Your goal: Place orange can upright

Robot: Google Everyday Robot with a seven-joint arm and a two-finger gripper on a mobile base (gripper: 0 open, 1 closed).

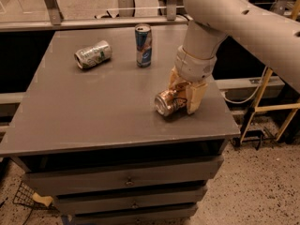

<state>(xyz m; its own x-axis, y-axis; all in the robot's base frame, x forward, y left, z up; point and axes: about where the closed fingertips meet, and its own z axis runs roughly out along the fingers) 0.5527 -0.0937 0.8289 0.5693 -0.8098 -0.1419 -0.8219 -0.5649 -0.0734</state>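
I had the claw (185, 93) low over the right front of the tabletop (93, 107), closing on the orange can (166, 102) across its body. The can lay on its side, its silver end facing front-left.

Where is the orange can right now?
In the camera view the orange can lies on its side toward the front right of the table, right at the gripper, nearer the camera than the upright blue can.
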